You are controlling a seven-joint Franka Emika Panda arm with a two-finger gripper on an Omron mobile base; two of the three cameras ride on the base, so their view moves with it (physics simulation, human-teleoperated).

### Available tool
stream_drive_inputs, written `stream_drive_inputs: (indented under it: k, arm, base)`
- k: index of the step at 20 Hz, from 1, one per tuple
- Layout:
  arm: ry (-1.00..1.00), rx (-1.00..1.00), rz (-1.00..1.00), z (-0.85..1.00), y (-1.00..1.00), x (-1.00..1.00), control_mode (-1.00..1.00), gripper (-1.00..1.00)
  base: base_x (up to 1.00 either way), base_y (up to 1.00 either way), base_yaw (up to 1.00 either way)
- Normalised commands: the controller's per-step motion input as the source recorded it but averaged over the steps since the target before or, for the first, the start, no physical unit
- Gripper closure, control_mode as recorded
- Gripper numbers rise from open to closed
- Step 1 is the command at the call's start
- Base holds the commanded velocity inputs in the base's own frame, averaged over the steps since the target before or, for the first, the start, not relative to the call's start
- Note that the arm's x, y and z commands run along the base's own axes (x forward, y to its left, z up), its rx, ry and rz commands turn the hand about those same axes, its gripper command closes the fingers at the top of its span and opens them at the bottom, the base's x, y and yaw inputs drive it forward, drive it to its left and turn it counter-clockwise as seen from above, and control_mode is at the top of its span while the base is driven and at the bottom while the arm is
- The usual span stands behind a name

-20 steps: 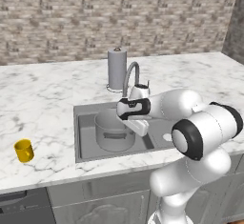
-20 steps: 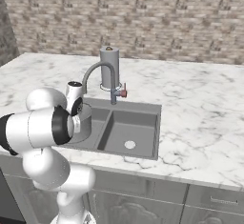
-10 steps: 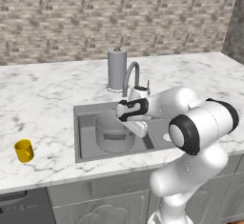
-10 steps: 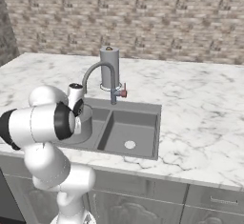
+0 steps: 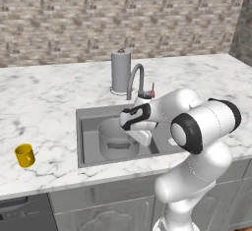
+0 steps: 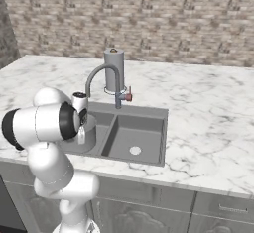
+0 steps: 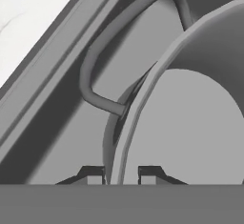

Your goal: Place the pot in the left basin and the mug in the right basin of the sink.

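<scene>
- in the hand view the gripper (image 7: pixel 121 175) had one small dark tip on each side of the pot's (image 7: pixel 190 123) thin rim, with that wall between them.
- most of each finger was cut off by the bottom of that view, so only the tips (image 7: pixel 93 174) could be seen.
- the pot's looped side handle (image 7: pixel 102 51) was a bent grey bar, sticking out toward the sink wall just beside it.
- in the left base view the white arm covered part of the gripper (image 5: pixel 142 137) and the right side of the pot (image 5: pixel 115 137).
- the pot was wide, round, smooth grey metal, and it sat inside the left basin (image 5: pixel 91 134), filling most of it.
- there was only a little room between the pot and the basin walls.
- in the right base view the arm hid part of the pot, and the right basin (image 6: pixel 136 138) showed a flat grey floor with a round pale drain (image 6: pixel 135 150).
- the sink (image 5: pixel 84 111) was dark grey with straight edges, set into a white marble counter (image 5: pixel 39 92).
- the mug (image 5: pixel 24 155) was small, bright yellow and round, standing upright on the counter well to the left of the sink, near the front edge.
- behind the sink stood the curved grey faucet (image 5: pixel 135 80) and a tall grey paper-towel roll (image 5: pixel 120 70).
- farthest back was a rough stone wall (image 5: pixel 123 14).
</scene>
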Motion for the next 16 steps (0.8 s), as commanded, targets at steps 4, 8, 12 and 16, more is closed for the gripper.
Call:
stream_drive_inputs:
  k: [4, 8, 12, 16]
  arm:
    - [0.00, 0.00, -0.01, -0.14, 0.00, 0.05, -1.00, 1.00]
    - [0.00, 0.00, -0.01, -0.13, 0.00, 0.09, -1.00, 1.00]
    - [0.00, 0.00, 0.00, -0.19, 0.00, 0.05, -1.00, 1.00]
    - [0.00, 0.00, 0.00, -0.10, 0.00, 0.04, -1.00, 1.00]
  base:
    - [0.00, 0.00, 0.00]
    - [0.00, 0.00, 0.00]
    - [0.00, 0.00, 0.00]
    - [0.00, 0.00, 0.00]
